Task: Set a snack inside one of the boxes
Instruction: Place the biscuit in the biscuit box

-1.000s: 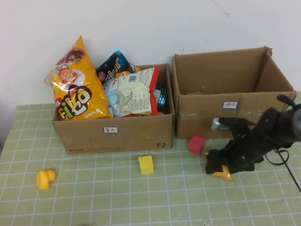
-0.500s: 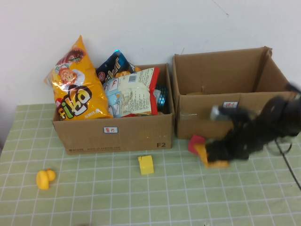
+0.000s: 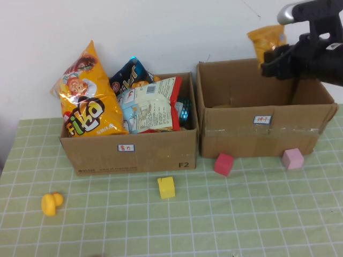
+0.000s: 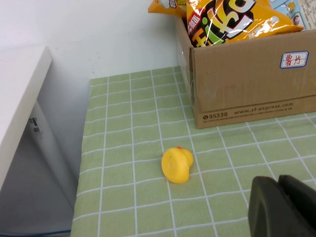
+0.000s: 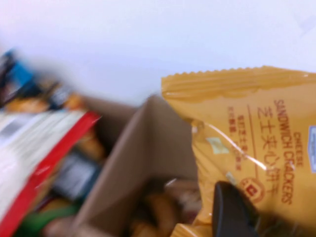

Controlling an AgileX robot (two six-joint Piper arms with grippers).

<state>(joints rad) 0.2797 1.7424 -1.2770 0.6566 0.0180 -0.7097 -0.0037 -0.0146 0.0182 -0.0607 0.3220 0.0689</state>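
My right gripper (image 3: 272, 60) is shut on an orange packet of cheese sandwich crackers (image 3: 267, 40) and holds it high above the back of the right cardboard box (image 3: 262, 134). In the right wrist view the packet (image 5: 252, 143) fills the right half of the frame with one black finger (image 5: 232, 210) pressed on it, over the box's open top. The left box (image 3: 128, 152) is full of snack bags, with a big orange chips bag (image 3: 88, 91) in it. My left gripper (image 4: 284, 207) is shut and empty, well over the table near a yellow toy duck (image 4: 177, 164).
On the green checked cloth lie a yellow duck (image 3: 51, 203), a yellow block (image 3: 166, 187), a red block (image 3: 223, 164) and a pink block (image 3: 292, 158). A white wall stands behind the boxes. A white ledge (image 4: 19, 94) borders the table's left side.
My right gripper has lifted the orange packet from the table in front of the right box up and back, above that box. A pink block now shows where the arm was.
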